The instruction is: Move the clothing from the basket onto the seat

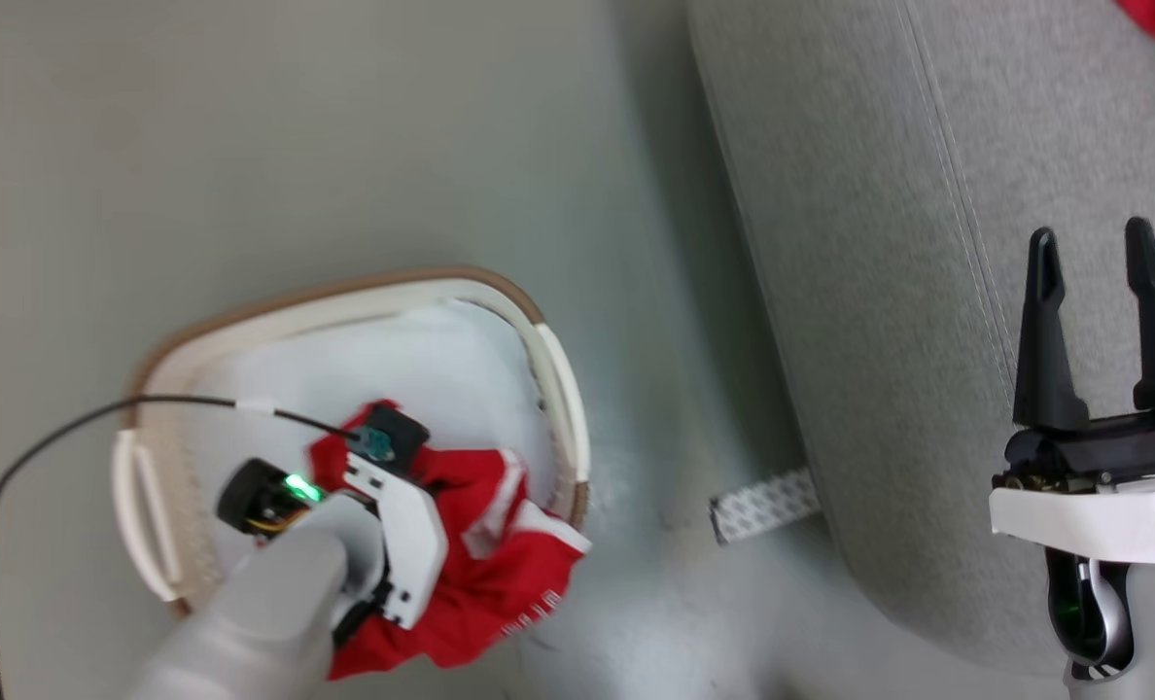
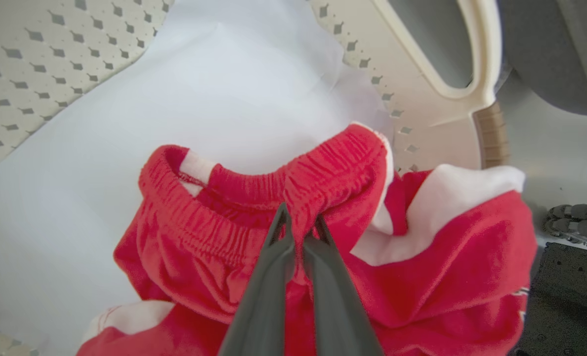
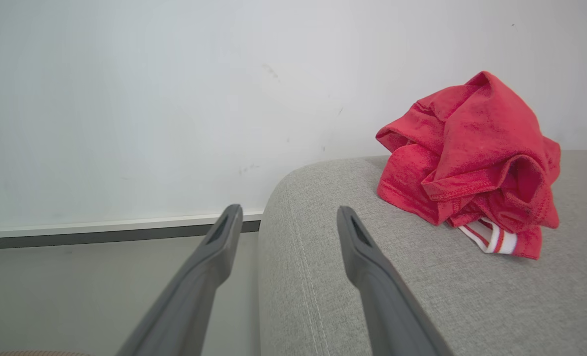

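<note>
Down in the basket (image 1: 563, 389) the left gripper (image 2: 301, 220) has its jaws pinched shut on the gathered elastic waistband (image 2: 333, 168) of a red garment (image 2: 214, 242). The rest of it sags in loose folds over the pale lining sheet (image 2: 199, 99), and one white-trimmed corner flops over the brown rim. That is a sensible place to hold: the ribbed band is the thickest, firmest part, so it should slip less than a single layer of the thin knit. I'd expect the piece to be light and limp, trailing below the grip, and it may catch on the rim as it comes up. The basket itself is smooth cream plastic dotted with small holes, sitting on the grey floor (image 1: 247, 146) just beside the seat (image 1: 879, 292), whose coarse grey weave curves into a rounded edge. The right gripper (image 1: 1091, 233) hangs over that seat with its jaws spread and nothing between them. A second red garment (image 3: 471, 158) already lies crumpled on the cushion, a bit of striped trim peeking out.
</note>
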### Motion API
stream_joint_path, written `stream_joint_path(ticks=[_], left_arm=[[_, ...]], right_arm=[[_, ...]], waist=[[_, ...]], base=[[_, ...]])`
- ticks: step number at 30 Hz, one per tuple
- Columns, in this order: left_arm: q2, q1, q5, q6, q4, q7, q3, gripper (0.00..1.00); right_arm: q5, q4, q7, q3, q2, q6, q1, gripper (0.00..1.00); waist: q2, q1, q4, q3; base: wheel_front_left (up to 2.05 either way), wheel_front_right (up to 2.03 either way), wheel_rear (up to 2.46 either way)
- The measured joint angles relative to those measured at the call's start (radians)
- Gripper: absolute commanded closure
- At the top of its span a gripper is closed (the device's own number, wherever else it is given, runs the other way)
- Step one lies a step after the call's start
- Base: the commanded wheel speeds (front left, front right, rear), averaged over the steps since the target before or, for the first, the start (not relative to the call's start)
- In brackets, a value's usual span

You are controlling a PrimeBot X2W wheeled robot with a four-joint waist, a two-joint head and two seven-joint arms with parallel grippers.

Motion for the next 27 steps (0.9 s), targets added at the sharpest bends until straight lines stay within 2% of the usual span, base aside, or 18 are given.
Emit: stream_joint_path(ticks=[8,13,20,27], left_arm=[[-0.070,0.068,-0.053,0.000,-0.023,-0.160,-0.008,1.00],[-0.098,0.125,-0.113,0.000,-0.075,-0.218,0.007,1.00],[-0.091,0.168,-0.124,0.002,-0.185,-0.245,0.032,1.00],[-0.055,0.216,-0.124,0.041,-0.365,-0.250,0.072,1.00]], right_arm=[[-0.019,0.042,-0.002,0.018,-0.031,0.000,0.025,0.00],[-0.012,0.078,-0.002,0.032,-0.056,0.000,0.057,0.00],[0.018,0.116,0.003,0.068,-0.078,0.000,0.105,0.00],[0.044,0.141,0.007,0.101,-0.077,0.000,0.166,0.00]], waist=[[0.0000,0.0000,0.074,-0.145],[0.0000,-0.0001,0.123,-0.254],[0.0000,-0.0001,0.199,-0.401],[0.0000,-0.0002,0.267,-0.533]], base=[[0.00,0.00,0.00],[0.00,0.00,0.00],[0.00,0.00,0.00],[0.00,0.00,0.00]])
